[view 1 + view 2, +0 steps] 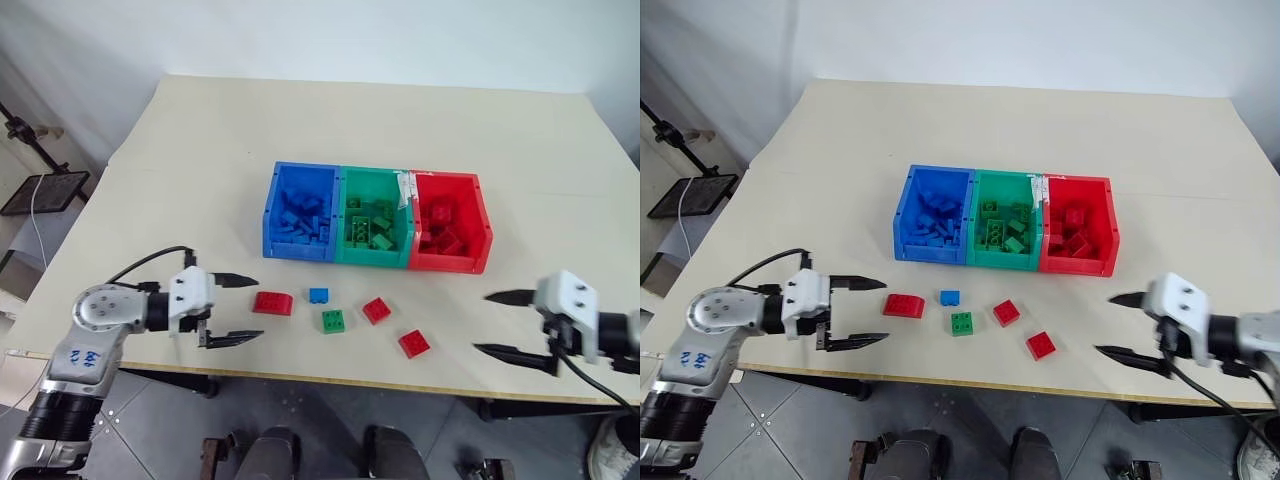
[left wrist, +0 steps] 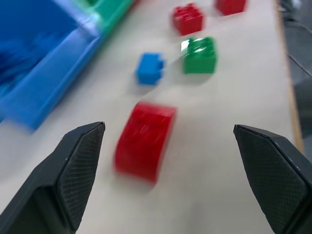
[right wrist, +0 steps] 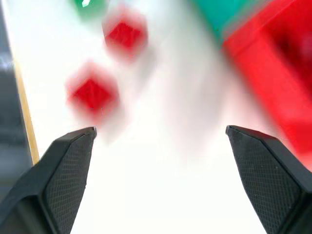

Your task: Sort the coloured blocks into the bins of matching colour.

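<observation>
Both grippers stood wide open and empty over the pale table (image 1: 150,180) as the sorting reached its last few pieces. The three joined bins sat mid-table, the blue bin (image 1: 298,213) on the robot's left, the green bin (image 1: 372,218) in the middle and the red bin (image 1: 450,222) on the right, each already holding a heap of bricks of its own colour. Five bricks lay loose on the table in front of them: a rounded red brick (image 1: 272,302) nearest the left gripper (image 1: 235,310), a small blue brick (image 1: 319,295) just beyond it, a green brick (image 1: 333,321) beside that, and two more red bricks (image 1: 376,310) (image 1: 413,343) further toward the robot's right. The left gripper pointed along the table edge at the rounded red brick, which the left wrist view showed lying between and just ahead of its spread fingers (image 2: 78,170), not yet touched. The right gripper (image 1: 510,322) was moving near the table's right front corner, well apart from any brick. By the look of it, the step in hand was the right arm's approach to the nearest red brick on its side; the next move would call for easing forward, closing on its sides, then carrying it to the red bin.
</observation>
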Available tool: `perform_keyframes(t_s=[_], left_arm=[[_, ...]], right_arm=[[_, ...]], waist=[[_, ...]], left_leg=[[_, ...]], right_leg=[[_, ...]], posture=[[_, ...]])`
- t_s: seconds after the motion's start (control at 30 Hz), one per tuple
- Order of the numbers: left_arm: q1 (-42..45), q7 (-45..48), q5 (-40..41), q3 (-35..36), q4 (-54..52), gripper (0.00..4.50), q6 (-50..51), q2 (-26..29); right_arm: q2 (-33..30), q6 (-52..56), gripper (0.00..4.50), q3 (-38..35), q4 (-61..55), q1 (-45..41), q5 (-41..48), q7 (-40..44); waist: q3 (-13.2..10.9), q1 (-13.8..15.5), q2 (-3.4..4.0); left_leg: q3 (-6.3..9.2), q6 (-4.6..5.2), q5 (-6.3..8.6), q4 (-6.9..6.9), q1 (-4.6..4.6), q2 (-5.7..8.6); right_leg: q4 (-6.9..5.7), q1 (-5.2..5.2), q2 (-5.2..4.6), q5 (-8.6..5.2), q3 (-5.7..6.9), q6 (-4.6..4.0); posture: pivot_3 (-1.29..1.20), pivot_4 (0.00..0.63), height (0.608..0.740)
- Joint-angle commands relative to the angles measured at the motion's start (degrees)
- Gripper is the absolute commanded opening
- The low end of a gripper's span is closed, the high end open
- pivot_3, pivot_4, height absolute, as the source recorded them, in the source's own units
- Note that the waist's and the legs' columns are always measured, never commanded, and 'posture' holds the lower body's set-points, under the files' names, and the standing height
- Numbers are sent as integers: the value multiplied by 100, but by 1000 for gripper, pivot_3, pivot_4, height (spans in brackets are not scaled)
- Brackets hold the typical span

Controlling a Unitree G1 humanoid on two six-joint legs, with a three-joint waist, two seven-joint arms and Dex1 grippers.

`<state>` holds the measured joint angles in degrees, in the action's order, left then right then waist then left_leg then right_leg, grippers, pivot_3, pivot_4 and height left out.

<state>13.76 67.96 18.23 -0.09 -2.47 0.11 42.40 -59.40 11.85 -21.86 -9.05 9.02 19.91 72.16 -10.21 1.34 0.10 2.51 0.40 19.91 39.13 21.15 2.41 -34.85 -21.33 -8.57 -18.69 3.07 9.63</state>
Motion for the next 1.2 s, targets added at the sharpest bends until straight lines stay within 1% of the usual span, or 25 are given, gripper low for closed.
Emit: perform_keyframes(t_s=[0.03, 0.1, 0.23, 0.3, 0.4, 0.43, 0.53, 0.6, 0.7, 0.77, 0.93, 0.97, 1.03, 1.13, 1.2], left_arm=[[142, 134, 26, -287, -424, 4500, -54, -114], [203, 135, 47, -324, -463, 4500, -7, -139], [222, 152, 63, -261, -416, 4500, 26, -70], [184, 162, 57, -196, -371, 4500, 20, -12], [97, 169, 65, -112, -369, 4500, 21, 75], [84, 169, 67, -102, -376, 4500, 23, 89], [31, 158, 107, -85, -473, 4500, 60, 114], [4, 152, 133, -83, -543, 4500, 95, 114], [-77, 123, 140, -90, -667, 4500, 123, 105], [-145, 109, 145, -82, -733, 4500, 134, 112], [-214, 1, 131, -41, -798, 4500, 172, 101], [-222, -22, 129, -39, -808, 4500, 171, 98], [-231, -86, 141, -12, -815, 4500, 170, 82], [-239, -255, 235, 115, -809, 4500, 241, 26], [-193, -441, 387, 278, -792, 4500, 414, -61]], right_arm=[[-147, -1081, 4461, -95, 623, 160, -313, 416], [-100, -1219, 4461, 112, 602, 16, -258, 505], [66, -657, 4461, 860, -45, -601, 48, 483], [60, -352, 4461, 1254, -329, -887, 54, 489], [-86, 737, 4461, 2061, -746, -1514, -154, 346], [-112, 985, 4461, 2230, -826, -1659, -188, 322], [-54, 1232, 4461, 2846, -941, -2145, -409, 430], [39, 1271, 4461, 3180, -896, -2423, -582, 430], [257, 1038, 3840, 3621, -542, -2699, -968, 358], [315, 874, 3153, 3634, -450, -2633, -1035, 302], [488, 878, 1513, 3418, -472, -2558, -919, 77], [513, 916, 1426, 3354, -488, -2536, -870, 23], [646, 1075, 1426, 3010, -551, -2447, -611, -204], [888, 1206, 1426, 2198, -644, -2245, 42, -421], [1131, 1573, 1426, 1536, -425, -2466, 383, -961]], waist=[[0, -16, 0], [0, -92, 1], [1, -184, 2], [0, -156, 2], [0, -119, 2], [0, -97, 2], [0, -3, 2], [0, 6, 2], [0, -10, 2], [0, -5, 2], [0, -9, 1], [1, -10, 1], [0, -10, 1], [0, -7, 2], [0, -11, 1]], left_leg=[[1, 0, 0, -1, -1, -8], [-3, -4, 2, -2, -2, -14], [-5, -10, 1, -5, -6, -27], [2, -11, 1, -4, -6, -36], [9, -12, 2, 0, 1, -35], [13, -11, 2, 2, 6, -30], [23, -12, 2, 3, 10, -27], [22, -12, 3, 3, 13, -26], [21, -13, 3, 3, 13, -27], [22, -13, 3, 1, 13, -26], [21, -14, 4, 0, 10, -27], [21, -14, 4, 0, 10, -27], [21, -14, 4, 0, 9, -27], [21, -14, 4, 1, 9, -29], [20, -14, 4, 1, 9, -29]], right_leg=[[-4, -3, 1, 0, 0, 0], [-16, -14, 4, 0, -2, 0], [-18, -15, 8, 2, 0, -4], [-19, -16, 8, 2, 3, -4], [-13, -16, 3, 2, 5, -4], [-12, -16, 0, 2, 6, -4], [-7, -16, -3, 2, 7, -4], [-3, -17, -3, 2, 7, -4], [-3, -18, 0, 2, 10, -4], [-6, -19, -1, 2, 11, -4], [-9, -17, 0, 2, 14, -4], [-10, -17, 2, 2, 15, -4], [-12, -17, 2, 2, 16, -4], [-13, -18, 1, 2, 15, -4], [-14, -18, 1, 2, 15, -4]], posture=[[0, 150, 740], [0, 150, 740], [0, 150, 740], [0, 150, 740], [0, 150, 740], [0, 150, 740], [0, 150, 740], [0, 150, 740], [0, 150, 740], [0, 150, 740], [0, 150, 740], [0, 150, 740], [0, 150, 740], [0, 150, 740], [0, 150, 740]])
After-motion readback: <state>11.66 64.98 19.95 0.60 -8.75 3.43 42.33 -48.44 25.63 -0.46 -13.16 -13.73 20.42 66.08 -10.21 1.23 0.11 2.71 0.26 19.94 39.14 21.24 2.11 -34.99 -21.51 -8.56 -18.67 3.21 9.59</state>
